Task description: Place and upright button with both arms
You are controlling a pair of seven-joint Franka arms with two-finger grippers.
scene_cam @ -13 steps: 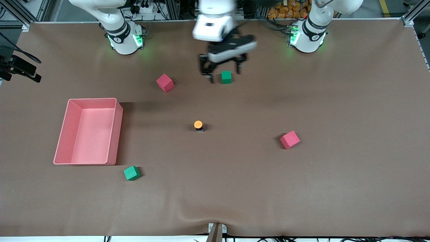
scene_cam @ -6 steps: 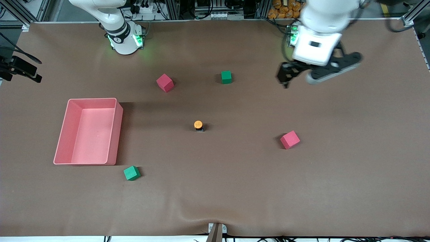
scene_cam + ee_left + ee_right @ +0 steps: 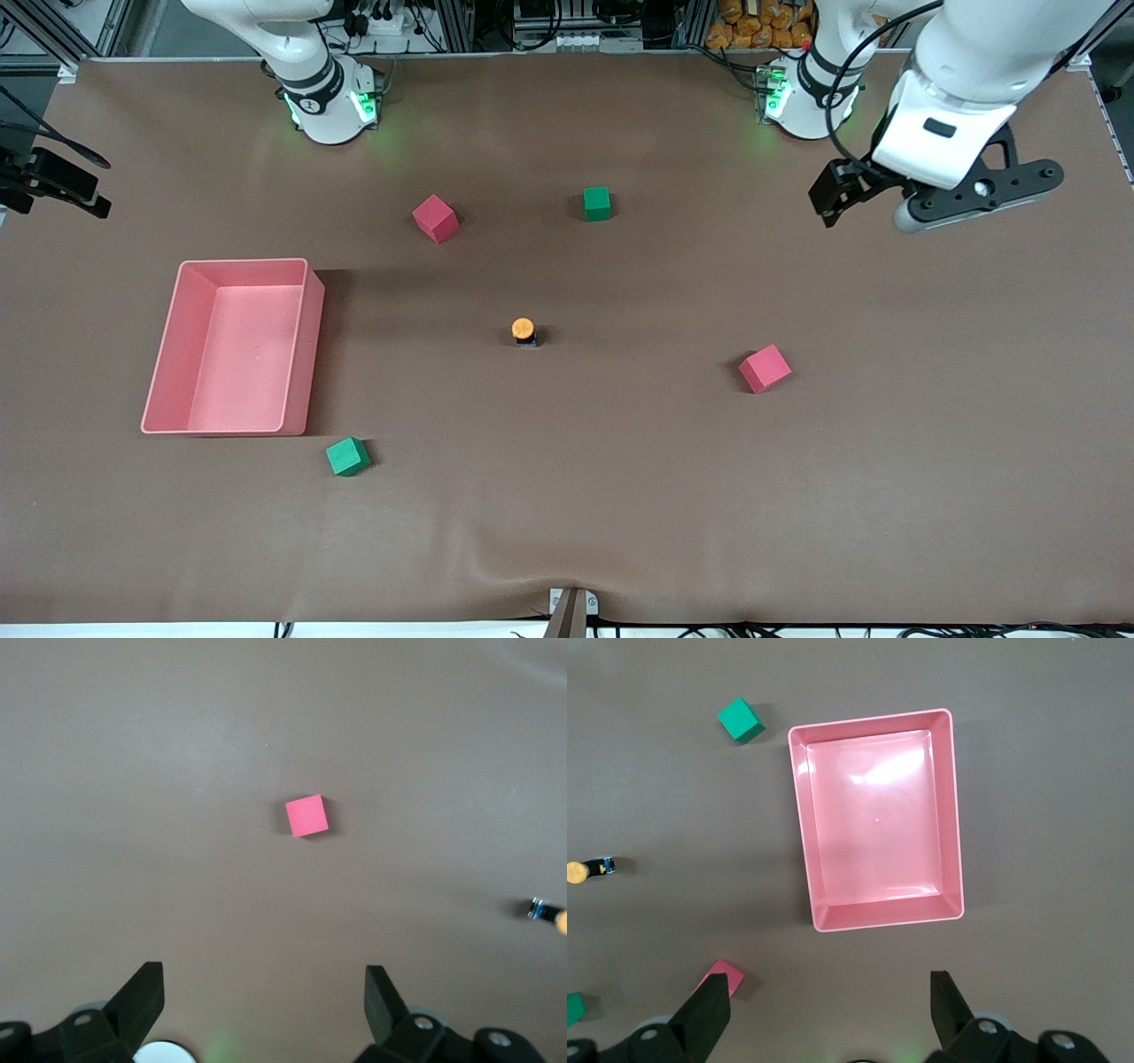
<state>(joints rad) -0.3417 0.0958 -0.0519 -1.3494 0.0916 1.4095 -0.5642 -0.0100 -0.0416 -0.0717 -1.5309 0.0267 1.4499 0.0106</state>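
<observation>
The button (image 3: 524, 330) stands near the middle of the table, its orange cap on top of its black body. It also shows small at the edge of the left wrist view (image 3: 549, 912) and of the right wrist view (image 3: 588, 870). My left gripper (image 3: 842, 197) hangs open and empty in the air over the table near the left arm's base, far from the button. In its wrist view the left gripper (image 3: 263, 970) has bare table between its fingers. My right gripper (image 3: 828, 983) is partly in the front view, at its far left edge. It is open, empty and high over the table.
A pink bin (image 3: 306, 354) lies toward the right arm's end, also in the right wrist view (image 3: 799, 828). Two pink cubes (image 3: 435, 218) (image 3: 765, 369) and two green cubes (image 3: 597, 203) (image 3: 347, 456) are scattered around the button.
The left arm has swung from over the green cube near the table's middle toward its own end. Its gripper stayed open. The button and the cubes have not moved.
</observation>
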